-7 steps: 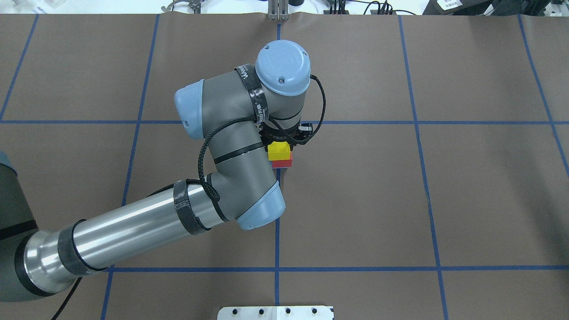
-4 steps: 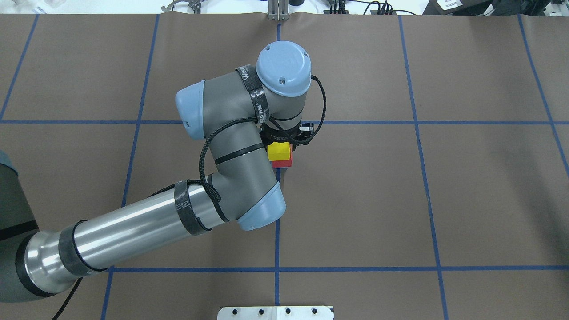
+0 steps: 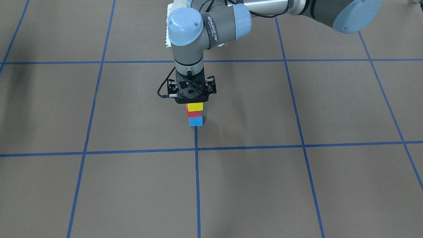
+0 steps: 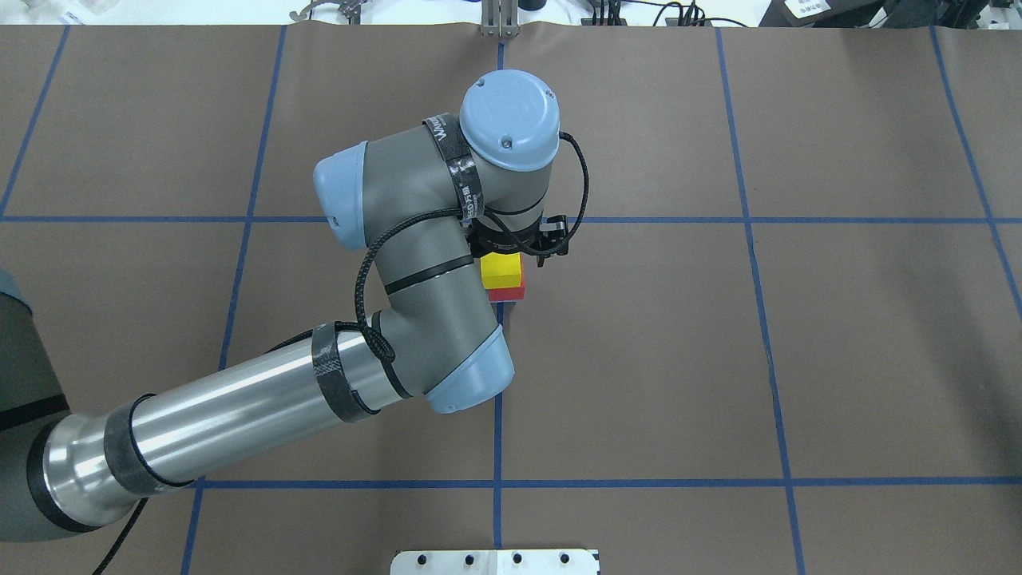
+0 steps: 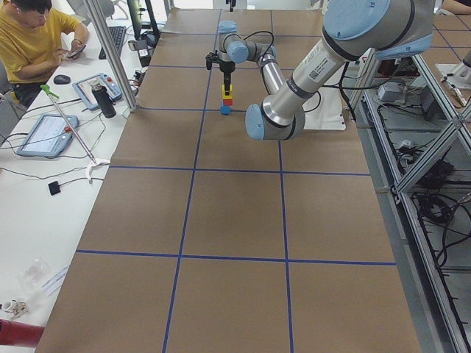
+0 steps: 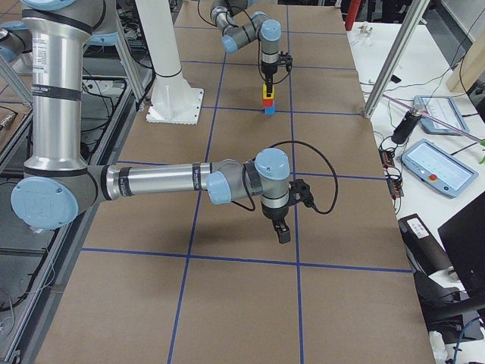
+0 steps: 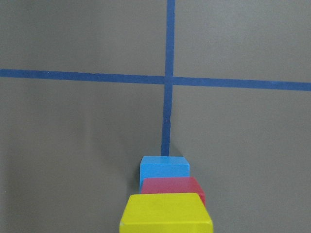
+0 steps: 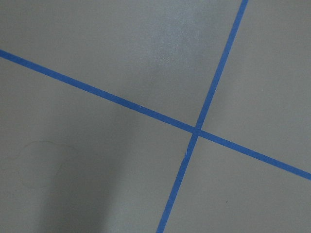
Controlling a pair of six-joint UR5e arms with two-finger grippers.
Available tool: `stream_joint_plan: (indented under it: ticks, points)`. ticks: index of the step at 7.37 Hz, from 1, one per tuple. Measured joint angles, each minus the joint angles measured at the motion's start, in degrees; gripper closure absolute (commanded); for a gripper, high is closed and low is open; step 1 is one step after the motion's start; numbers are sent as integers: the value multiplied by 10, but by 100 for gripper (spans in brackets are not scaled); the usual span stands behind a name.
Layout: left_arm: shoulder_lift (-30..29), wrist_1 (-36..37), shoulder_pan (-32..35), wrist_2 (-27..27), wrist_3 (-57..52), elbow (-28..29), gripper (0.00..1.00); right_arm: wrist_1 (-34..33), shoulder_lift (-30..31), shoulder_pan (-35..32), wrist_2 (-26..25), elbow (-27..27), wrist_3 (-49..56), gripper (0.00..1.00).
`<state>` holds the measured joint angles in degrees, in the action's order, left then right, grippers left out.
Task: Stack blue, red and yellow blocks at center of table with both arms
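Observation:
Three blocks stand stacked at the table's (image 4: 718,359) centre, on a blue tape line: the blue block (image 3: 195,121) at the bottom, the red block (image 3: 193,114) in the middle, the yellow block (image 3: 194,107) on top. My left gripper (image 3: 193,100) points straight down right over the yellow block and looks open, with no finger against the block's sides. The left wrist view looks down the stack: yellow block (image 7: 165,211), red block (image 7: 172,184), blue block (image 7: 164,167). My right gripper (image 6: 283,231) hangs over bare table far from the stack; I cannot tell its state.
The white pedestal (image 4: 495,561) sits at the near table edge behind the stack. A person (image 5: 37,37) sits at the side bench among tablets and cables. The left arm's elbow (image 4: 447,319) is well away from the stack.
The black parts of my left gripper have spread outward from the yellow block and the wrist has risen slightly. The stack has not moved.

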<state>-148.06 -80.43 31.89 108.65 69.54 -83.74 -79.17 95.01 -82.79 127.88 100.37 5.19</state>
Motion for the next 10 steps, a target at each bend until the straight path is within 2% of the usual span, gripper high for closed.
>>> stream_joint_plan:
  ticks: [3,5,6,7,8,10]
  points:
    - [20,55,43,20,-13,-96,1,1,-1,0,0,-2,-1,1]
    - [123,103,86,31,-106,-228,1,1,0,0,-1,-5,0,1]
    - [196,120,125,33,-187,-296,1,2,2,-1,0,-6,2,1]
    - [264,126,169,42,-276,-337,1,-1,2,-7,2,-6,3,1]
    - [329,127,228,65,-382,-355,1,-16,-2,-22,10,-6,5,1]
    - [423,124,363,131,-598,-343,0,-75,-14,-64,24,-3,24,1]
